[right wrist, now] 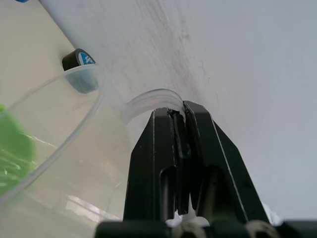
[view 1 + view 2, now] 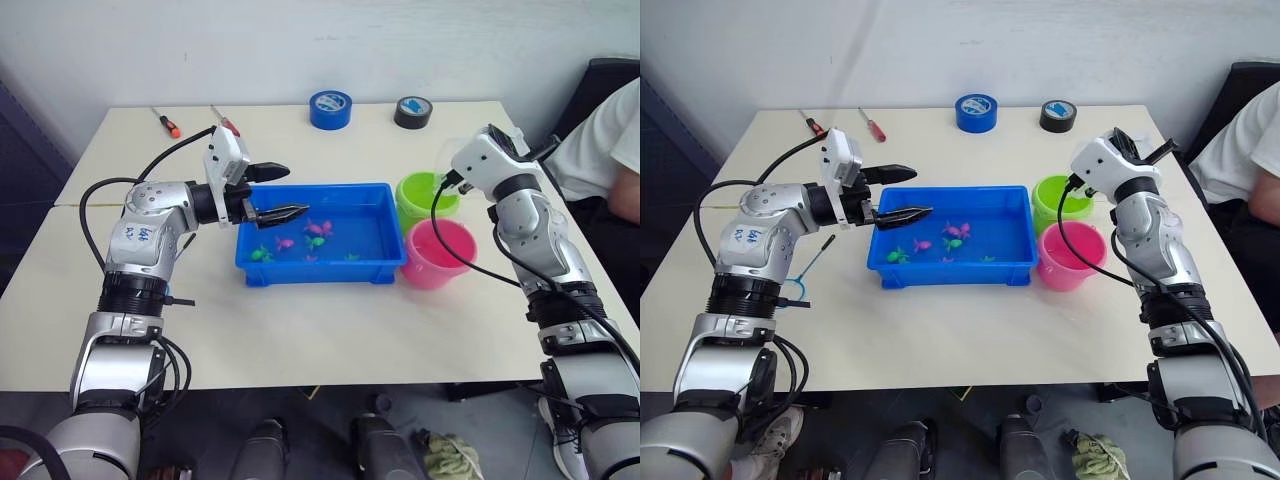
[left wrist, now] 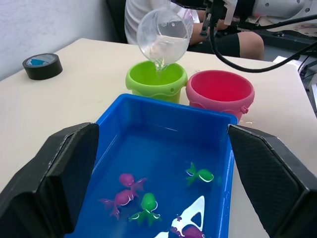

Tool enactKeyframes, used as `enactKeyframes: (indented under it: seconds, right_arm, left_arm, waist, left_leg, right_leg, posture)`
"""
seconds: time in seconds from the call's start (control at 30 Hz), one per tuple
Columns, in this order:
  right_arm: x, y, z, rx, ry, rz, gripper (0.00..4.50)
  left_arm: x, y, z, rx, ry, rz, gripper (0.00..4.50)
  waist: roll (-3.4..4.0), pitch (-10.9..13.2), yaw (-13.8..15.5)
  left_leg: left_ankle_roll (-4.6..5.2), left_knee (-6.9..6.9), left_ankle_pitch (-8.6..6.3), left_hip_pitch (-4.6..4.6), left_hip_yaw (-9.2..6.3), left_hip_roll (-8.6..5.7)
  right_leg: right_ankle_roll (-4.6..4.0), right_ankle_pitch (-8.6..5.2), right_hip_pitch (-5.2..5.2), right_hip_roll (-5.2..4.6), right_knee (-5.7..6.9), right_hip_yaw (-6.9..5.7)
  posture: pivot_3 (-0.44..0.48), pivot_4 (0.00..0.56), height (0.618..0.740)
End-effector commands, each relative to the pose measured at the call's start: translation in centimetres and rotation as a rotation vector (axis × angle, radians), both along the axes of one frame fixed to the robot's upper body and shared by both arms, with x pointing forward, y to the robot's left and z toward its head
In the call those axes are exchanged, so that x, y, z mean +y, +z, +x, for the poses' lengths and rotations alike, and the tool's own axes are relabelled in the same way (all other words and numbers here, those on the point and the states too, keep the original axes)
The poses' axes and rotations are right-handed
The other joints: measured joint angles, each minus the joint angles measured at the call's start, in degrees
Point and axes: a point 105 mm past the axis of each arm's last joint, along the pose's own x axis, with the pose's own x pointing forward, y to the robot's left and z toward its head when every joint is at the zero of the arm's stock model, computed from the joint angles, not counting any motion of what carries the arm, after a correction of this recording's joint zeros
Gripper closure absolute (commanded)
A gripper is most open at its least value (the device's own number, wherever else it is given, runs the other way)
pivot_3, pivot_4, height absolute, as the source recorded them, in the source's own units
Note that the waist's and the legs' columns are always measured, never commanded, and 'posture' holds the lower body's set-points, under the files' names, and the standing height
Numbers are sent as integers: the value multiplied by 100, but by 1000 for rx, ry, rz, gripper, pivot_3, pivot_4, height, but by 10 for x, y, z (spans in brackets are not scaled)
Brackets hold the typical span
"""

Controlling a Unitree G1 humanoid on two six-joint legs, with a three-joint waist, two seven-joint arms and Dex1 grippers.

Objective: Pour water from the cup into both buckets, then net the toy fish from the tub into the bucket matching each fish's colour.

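Tabletop: cup (image 3: 163, 35) over green bucket (image 3: 156, 81)

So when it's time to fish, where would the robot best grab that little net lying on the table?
Probably by the thin black stick of the net, coming down from above. It lies flat on the table beside the left arm, its blue hoop toward the table's near edge, so the bare stick is what two fingers can pinch. The left gripper, open over the tub, is nearest.

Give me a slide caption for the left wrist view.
Tilted cup pours water into the green bucket beside the pink bucket, behind the tub.
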Motion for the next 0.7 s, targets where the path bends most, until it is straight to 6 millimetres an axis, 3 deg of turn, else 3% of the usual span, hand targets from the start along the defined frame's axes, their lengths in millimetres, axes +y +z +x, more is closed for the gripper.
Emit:
enactKeyframes:
  seconds: [0.03, 0.7]
  right_arm:
    - [2, 22, -2, -82, -5, -49, 4461]
    - [33, 21, 0, -169, 35, -315, 4461]
  left_arm:
    - [1, 15, -5, -62, -3, -33, 0]
    - [3, 16, -8, -73, 11, -43, 0]
  waist:
    - [0, 0, -20]
    - [0, 0, -65]
  left_leg:
    - [0, 0, 1, 0, 1, 0]
    - [0, 0, 5, 4, 3, 0]
  right_leg:
    - [0, 0, 0, 0, 1, 1]
    - [0, 0, -4, 0, 6, 13]
  posture:
    - [0, 150, 734]
    - [0, 150, 734]
